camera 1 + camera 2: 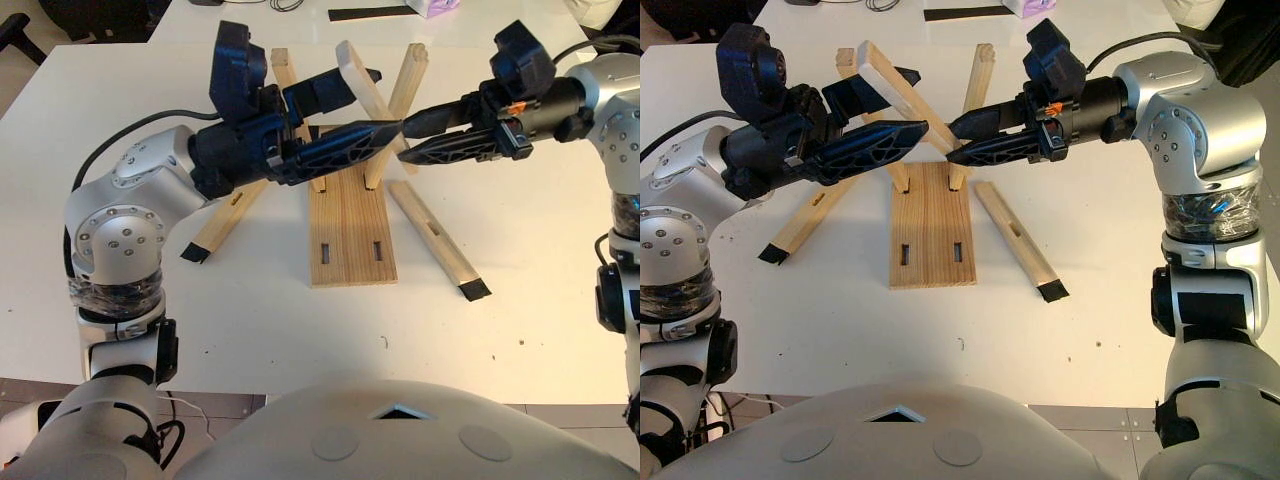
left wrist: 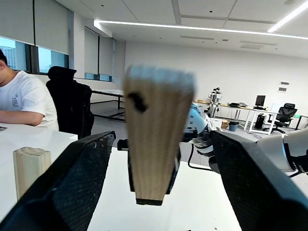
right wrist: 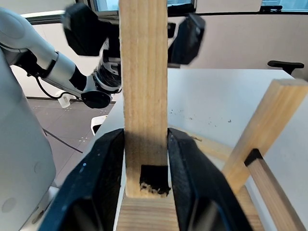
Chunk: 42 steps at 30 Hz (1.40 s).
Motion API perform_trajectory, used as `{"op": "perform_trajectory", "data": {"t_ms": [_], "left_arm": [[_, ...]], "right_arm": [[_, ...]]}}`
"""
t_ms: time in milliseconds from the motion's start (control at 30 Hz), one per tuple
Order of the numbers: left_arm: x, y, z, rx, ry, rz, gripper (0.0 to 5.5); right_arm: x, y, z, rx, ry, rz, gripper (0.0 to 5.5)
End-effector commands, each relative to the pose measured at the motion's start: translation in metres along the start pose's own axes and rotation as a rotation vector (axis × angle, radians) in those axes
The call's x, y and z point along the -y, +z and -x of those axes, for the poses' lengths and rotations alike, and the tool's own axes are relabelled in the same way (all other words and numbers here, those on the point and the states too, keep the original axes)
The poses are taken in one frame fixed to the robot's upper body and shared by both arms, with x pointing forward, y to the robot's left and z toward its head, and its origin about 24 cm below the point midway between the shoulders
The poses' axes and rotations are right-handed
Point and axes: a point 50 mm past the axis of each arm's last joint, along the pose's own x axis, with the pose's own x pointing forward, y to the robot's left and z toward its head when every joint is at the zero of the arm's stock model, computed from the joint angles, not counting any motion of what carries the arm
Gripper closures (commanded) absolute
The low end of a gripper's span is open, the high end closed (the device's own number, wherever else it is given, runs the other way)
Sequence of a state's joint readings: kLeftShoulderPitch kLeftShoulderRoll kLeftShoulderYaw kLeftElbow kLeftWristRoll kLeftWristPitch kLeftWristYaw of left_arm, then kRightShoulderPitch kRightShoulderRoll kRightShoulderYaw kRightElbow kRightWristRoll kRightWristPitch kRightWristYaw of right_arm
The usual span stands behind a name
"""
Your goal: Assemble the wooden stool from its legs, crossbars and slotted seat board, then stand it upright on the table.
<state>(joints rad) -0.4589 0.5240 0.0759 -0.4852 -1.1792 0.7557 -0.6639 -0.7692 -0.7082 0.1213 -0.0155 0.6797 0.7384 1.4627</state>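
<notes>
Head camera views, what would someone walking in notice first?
The two grippers sit nearly tip to tip over the middle of the table. The right gripper clamps a slanted wooden piece above the seat board, while the left gripper, fingers open, straddles the same piece. A loose left leg and a loose right leg lie flat either side of the board.

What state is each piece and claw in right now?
Left gripper: open, around a tilted leg.
Right gripper: shut on the same piece.
Seat board: flat on the table.
Third leg: propped at its far end.
Left loose leg, right loose leg: lying flat beside it.
</notes>
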Motion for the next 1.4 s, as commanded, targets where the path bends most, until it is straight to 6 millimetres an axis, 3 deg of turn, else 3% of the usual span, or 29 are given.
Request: {"op": "perform_trajectory", "data": {"t_ms": [33, 433, 767, 800, 933, 1000, 1100, 1200, 1333, 1400], "left_arm": [[0.001, 0.004, 0.0, -0.011, -0.008, -0.033, 2.24], [0.002, 0.001, -0.001, -0.021, -0.01, -0.052, 4.19], [-0.001, -0.001, 0.003, -0.017, 0.013, -0.08, 4.19], [-0.003, -0.001, 0.004, -0.017, 0.021, -0.082, 4.19], [-0.008, -0.002, 0.011, -0.03, 0.056, -0.082, 4.19], [-0.011, -0.003, 0.017, -0.051, 0.074, -0.087, 4.19], [-0.02, -0.003, 0.039, -0.137, 0.134, -0.141, 4.19], [-0.034, -0.006, 0.078, -0.342, 0.217, -0.222, 4.19], [-0.065, 0.006, 0.145, -0.599, 0.431, -0.29, 4.19], [-0.075, 0.005, 0.168, -0.68, 0.503, -0.297, 4.19]], "right_arm": [[0.0, -0.003, 0.0, -0.026, 0.002, 0.004, 4.19], [-0.002, -0.005, -0.003, -0.039, 0.029, 0.001, 4.19], [0.003, -0.002, -0.001, 0.009, -0.009, 0.027, 4.19], [0.003, -0.003, -0.001, 0.016, -0.01, 0.042, 3.83], [0.009, -0.011, 0.005, 0.031, -0.106, 0.06, 3.28], [0.011, -0.024, 0.014, -0.024, -0.194, 0.077, 3.24], [0.01, -0.033, 0.032, 0.016, -0.345, 0.088, 3.24], [-0.002, -0.034, 0.041, 0.123, -0.466, 0.092, 3.24], [-0.031, -0.044, 0.034, 0.243, -0.573, 0.078, 3.24], [-0.04, -0.052, 0.026, 0.301, -0.633, 0.056, 3.24]]}}
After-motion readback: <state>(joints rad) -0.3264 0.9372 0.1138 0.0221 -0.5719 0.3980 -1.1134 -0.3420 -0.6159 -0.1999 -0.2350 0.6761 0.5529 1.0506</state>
